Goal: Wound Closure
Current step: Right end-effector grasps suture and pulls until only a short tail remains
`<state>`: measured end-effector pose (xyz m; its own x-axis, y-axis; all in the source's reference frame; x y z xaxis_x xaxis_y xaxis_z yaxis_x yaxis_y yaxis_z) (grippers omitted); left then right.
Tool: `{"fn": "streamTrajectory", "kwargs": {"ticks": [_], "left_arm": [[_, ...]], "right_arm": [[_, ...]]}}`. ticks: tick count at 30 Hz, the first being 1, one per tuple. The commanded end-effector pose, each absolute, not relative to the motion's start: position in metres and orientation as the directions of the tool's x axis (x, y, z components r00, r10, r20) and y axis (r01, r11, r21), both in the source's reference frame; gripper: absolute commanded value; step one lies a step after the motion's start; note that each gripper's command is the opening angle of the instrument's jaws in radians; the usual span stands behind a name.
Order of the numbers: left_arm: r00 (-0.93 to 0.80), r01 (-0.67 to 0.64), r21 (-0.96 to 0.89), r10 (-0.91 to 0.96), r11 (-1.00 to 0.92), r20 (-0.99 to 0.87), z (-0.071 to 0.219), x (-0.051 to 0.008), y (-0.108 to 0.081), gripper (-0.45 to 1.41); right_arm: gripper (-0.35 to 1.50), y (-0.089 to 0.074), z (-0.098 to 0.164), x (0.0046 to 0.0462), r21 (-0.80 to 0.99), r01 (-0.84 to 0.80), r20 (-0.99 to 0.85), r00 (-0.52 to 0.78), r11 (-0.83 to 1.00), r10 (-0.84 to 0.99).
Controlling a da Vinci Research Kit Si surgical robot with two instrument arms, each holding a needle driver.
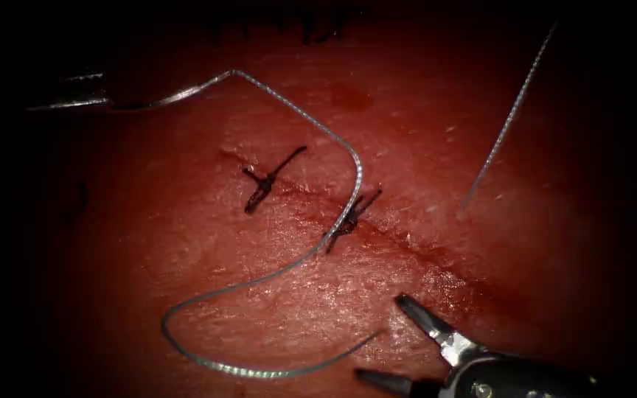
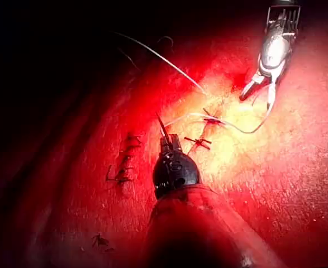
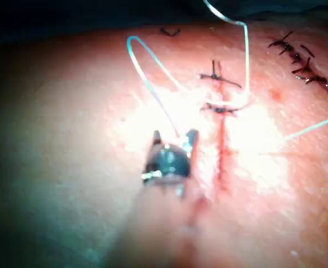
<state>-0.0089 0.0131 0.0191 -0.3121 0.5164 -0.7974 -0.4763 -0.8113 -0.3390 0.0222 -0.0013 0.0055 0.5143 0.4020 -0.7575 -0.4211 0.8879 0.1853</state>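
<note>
- Running down and to the right across the tissue (image 1: 186, 221), cut (image 1: 422, 254) partly closed: two dark stitches (image 1: 263, 184) tied over its upper part, lower stretch toward the right gripper unstitched, judged the work left.
- Lying loose in a long curve, thread (image 1: 311, 254) passes from the needle over the second stitch (image 1: 348, 220), loops on the cut's left and ends near the right gripper; another strand (image 1: 506, 121) hangs free on the cut's right.
- Held clear of the tissue, needle (image 1: 178, 94) sits at upper left, not in the tissue, gripped at the end away from the thread.
- Clamped on that needle, left gripper (image 1: 75, 92) at the left edge, well apart from the cut.
- Spread wide and holding nothing, right gripper (image 1: 385, 339) hovers just beside the thread's end, left of the cut's lower part.
- Marked elsewhere with other dark stitch rows (image 3: 298, 58).
</note>
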Motion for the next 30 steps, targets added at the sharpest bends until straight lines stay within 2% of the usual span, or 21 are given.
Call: {"fn": "streamTrajectory", "kwargs": {"ticks": [1, 3, 5, 11, 17, 26, 29, 30], "left_arm": [[-0.311, -0.473, -0.34, 0.515, -0.812, -0.799, 0.02, -0.0094, 0.013, -0.45], [-0.311, -0.474, -0.34, 0.515, -0.812, -0.799, 0.02, -0.0094, 0.013, -0.45], [-0.311, -0.474, -0.34, 0.515, -0.812, -0.799, 0.02, -0.0094, 0.013, -0.45], [-0.309, -0.47, -0.342, 0.515, -0.814, -0.8, 0.02, -0.0095, 0.013, -0.45], [-0.31, -0.466, -0.343, 0.514, -0.815, -0.8, 0.02, -0.0097, 0.013, -0.45], [-0.312, -0.464, -0.343, 0.512, -0.817, -0.8, 0.02, -0.01, 0.013, -0.45], [-0.312, -0.464, -0.343, 0.512, -0.817, -0.8, 0.02, -0.01, 0.013, -0.45], [-0.312, -0.464, -0.343, 0.512, -0.817, -0.8, 0.02, -0.01, 0.013, -0.45]], "right_arm": [[1.08, -0.001, 0.006, 0.0231, 0.177, -0.435, -0.753, 0.517, 0.883, 0.406], [0.58, -0.002, 0.007, 0.023, 0.121, -0.483, -0.728, 0.551, 0.867, 0.408], [-0.35, -0.002, 0.007, 0.0224, 0.101, -0.492, -0.704, 0.579, 0.864, 0.412], [-0.35, -0.003, 0.004, 0.021, 0.138, -0.477, -0.696, 0.576, 0.868, 0.428], [-0.35, -0.005, -0.001, 0.0216, 0.164, -0.445, -0.699, 0.577, 0.881, 0.422], [-0.35, -0.012, -0.013, 0.0289, 0.21, -0.326, -0.756, 0.544, 0.922, 0.364], [-0.32, -0.012, -0.013, 0.0296, 0.21, -0.307, -0.765, 0.539, 0.928, 0.352], [0.1, -0.012, -0.013, 0.0297, 0.214, -0.305, -0.766, 0.537, 0.928, 0.353]]}}
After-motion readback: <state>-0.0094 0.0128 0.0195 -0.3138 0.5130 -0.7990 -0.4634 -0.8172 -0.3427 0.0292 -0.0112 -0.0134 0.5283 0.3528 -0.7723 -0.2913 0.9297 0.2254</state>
